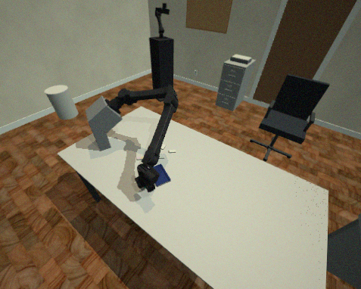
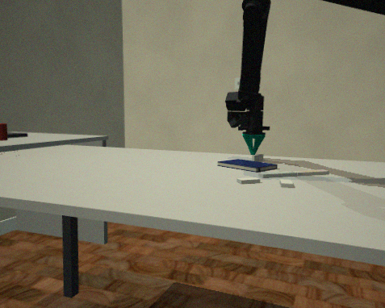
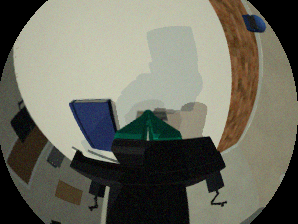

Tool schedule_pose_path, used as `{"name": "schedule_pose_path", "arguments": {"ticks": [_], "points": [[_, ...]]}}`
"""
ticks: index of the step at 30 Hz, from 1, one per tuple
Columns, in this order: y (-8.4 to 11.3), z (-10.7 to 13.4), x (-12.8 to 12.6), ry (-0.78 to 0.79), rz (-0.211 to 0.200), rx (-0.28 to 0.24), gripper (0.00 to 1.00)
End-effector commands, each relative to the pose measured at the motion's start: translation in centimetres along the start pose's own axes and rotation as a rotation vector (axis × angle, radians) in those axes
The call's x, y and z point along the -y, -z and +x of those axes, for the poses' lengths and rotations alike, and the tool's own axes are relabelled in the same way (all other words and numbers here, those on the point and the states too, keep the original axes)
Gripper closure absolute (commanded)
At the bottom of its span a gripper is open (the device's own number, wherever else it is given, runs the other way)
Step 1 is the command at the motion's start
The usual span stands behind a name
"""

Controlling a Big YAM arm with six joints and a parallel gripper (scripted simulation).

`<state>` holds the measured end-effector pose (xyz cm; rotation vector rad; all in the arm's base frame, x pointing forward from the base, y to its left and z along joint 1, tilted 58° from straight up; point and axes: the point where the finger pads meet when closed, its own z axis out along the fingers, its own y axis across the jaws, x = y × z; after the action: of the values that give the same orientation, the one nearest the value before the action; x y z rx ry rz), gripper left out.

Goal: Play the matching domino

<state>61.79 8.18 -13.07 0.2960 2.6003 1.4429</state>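
Observation:
My gripper point(image 2: 253, 153) point(image 3: 147, 113) points down with its green fingers shut. A small pale block point(image 2: 258, 157), apparently a domino on edge or on end, is right at the fingertips behind the book in the exterior view; whether they touch is unclear. In the wrist view, a dark patch beside the tips may be this block. The domino line point(image 2: 278, 174) lies flat and runs rightward, its faces too small to read. One loose domino point(image 2: 248, 181) point(image 1: 172, 151) and another loose domino point(image 2: 286, 184) point(image 1: 163, 147) lie flat beside the line. The arm hides part of the line.
A blue book point(image 1: 162, 176) point(image 2: 245, 164) point(image 3: 94, 122) lies flat between the gripper and the line. A grey angled stand point(image 1: 102, 125) stands at the table's far left end in the top view, near the arm's base. The arm passes over the dominoes there.

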Motion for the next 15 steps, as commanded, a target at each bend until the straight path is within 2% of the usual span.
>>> {"name": "schedule_pose_path", "arguments": {"ticks": [1, 11, 12, 15], "points": [[-0.7, 0.1, -1.3, 0.021, 0.000, -0.007, 1.00], [-1.3, 0.3, -1.8, 0.030, 0.000, -0.014, 1.00], [0.1, -0.2, -0.3, 0.005, 0.000, 0.004, 1.00], [-0.4, 0.1, -0.8, 0.012, 0.001, -0.005, 1.00]]}}
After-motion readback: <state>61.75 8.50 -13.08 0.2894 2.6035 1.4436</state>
